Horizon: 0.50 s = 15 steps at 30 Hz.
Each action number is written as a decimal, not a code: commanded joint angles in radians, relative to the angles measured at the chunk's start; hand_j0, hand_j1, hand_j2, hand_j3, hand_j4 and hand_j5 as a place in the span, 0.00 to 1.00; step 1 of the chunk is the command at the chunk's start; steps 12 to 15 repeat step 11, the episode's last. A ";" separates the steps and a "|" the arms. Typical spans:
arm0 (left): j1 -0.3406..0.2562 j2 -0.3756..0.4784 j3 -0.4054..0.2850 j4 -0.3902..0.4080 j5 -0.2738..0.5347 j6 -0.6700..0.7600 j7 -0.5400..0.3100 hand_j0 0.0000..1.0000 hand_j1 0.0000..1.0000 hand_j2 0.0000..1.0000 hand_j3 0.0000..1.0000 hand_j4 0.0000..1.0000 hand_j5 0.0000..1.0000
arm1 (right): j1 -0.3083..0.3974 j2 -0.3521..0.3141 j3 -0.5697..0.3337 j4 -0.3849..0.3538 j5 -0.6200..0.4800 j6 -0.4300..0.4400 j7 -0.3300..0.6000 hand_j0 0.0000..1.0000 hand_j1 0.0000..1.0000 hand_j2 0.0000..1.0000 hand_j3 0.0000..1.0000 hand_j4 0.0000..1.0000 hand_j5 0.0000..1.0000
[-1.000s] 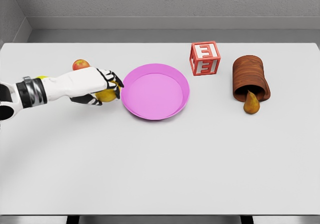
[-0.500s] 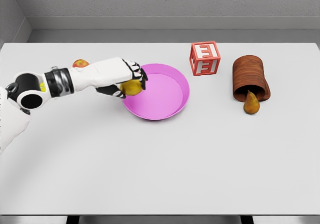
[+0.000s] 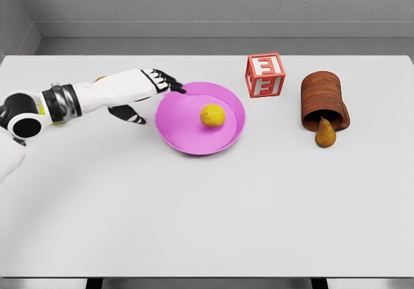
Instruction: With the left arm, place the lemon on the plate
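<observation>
Single head view, high and angled down over the whole white table (image 3: 207, 224)

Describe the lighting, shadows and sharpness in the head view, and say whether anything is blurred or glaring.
Head view: even, diffuse simulator light, no glare on the white table; only faint soft shadows under the plate and the left hand; the lemon, letter block and pear have crisp edges; no motion blur or visible distortion.

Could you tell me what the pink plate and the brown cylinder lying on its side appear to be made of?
The plate looks like smooth matte plastic: uniform pink, no grain and no sharp glare. The brown cylinder looks like wood or bark: reddish-brown with darker bands around it. Being a simulator render, both are guesses.
</observation>
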 commanded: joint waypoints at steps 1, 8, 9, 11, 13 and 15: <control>0.000 0.091 0.052 -0.002 0.042 0.003 0.001 1.00 1.00 1.00 1.00 1.00 1.00 | 0.000 0.000 0.000 0.000 -0.001 0.000 0.000 1.00 1.00 1.00 1.00 1.00 1.00; 0.086 0.197 0.155 0.001 0.137 0.003 0.001 1.00 1.00 1.00 1.00 1.00 1.00 | 0.000 0.000 0.000 0.000 -0.001 0.000 0.000 1.00 1.00 1.00 1.00 1.00 1.00; 0.097 0.196 0.155 0.000 0.143 0.003 0.001 1.00 1.00 1.00 1.00 1.00 1.00 | 0.000 0.000 0.000 0.000 -0.001 0.000 0.000 1.00 1.00 1.00 1.00 1.00 1.00; 0.104 0.193 0.155 0.000 0.144 0.003 -0.001 1.00 1.00 1.00 1.00 1.00 1.00 | 0.000 0.000 0.000 0.000 -0.001 0.000 0.000 1.00 1.00 1.00 1.00 1.00 1.00; 0.104 0.193 0.155 0.000 0.144 0.003 -0.001 1.00 1.00 1.00 1.00 1.00 1.00 | 0.000 0.000 0.000 0.000 -0.001 0.000 0.000 1.00 1.00 1.00 1.00 1.00 1.00; 0.104 0.193 0.155 0.000 0.144 0.003 -0.001 1.00 1.00 1.00 1.00 1.00 1.00 | 0.000 0.000 0.000 0.000 -0.001 0.000 0.000 1.00 1.00 1.00 1.00 1.00 1.00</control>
